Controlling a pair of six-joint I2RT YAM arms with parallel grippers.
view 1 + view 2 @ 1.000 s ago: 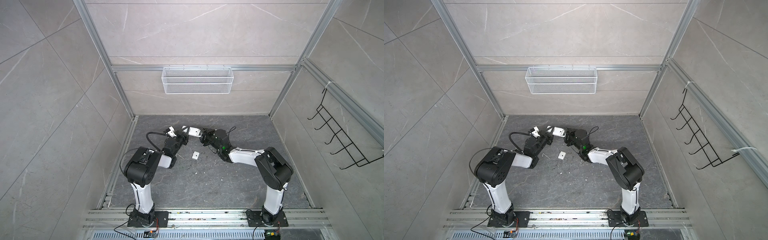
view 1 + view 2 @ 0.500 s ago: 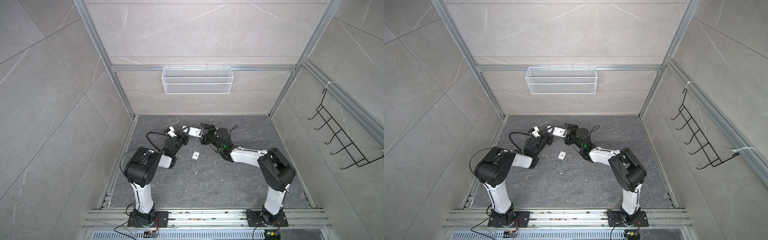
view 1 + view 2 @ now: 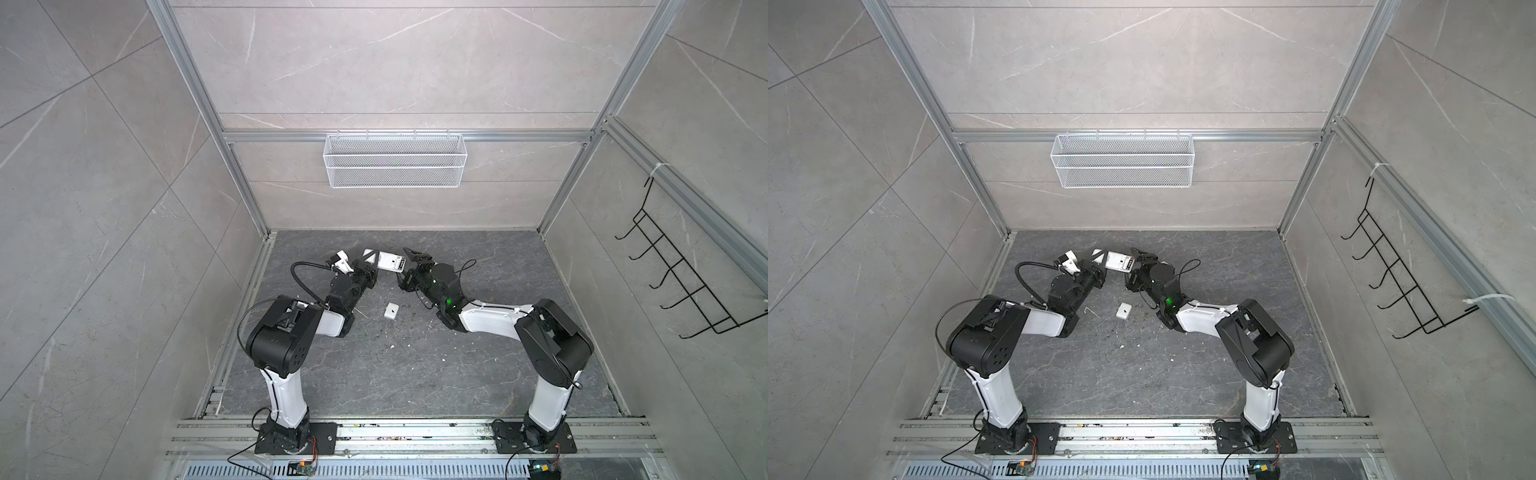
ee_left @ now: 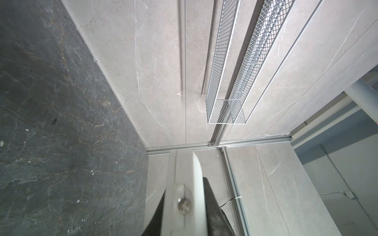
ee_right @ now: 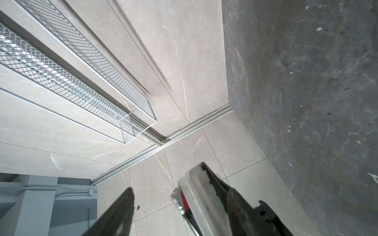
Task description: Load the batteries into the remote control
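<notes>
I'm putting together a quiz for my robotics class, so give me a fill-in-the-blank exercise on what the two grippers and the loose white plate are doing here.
1. The left gripper is shut on the white ___.
2. The right gripper has its jaws ___.
3. The small cover plate lies on the floor ___ the two arms.
4. The wire basket hangs on the ___ wall.
Missing words: remote control; open; between; back.
</notes>
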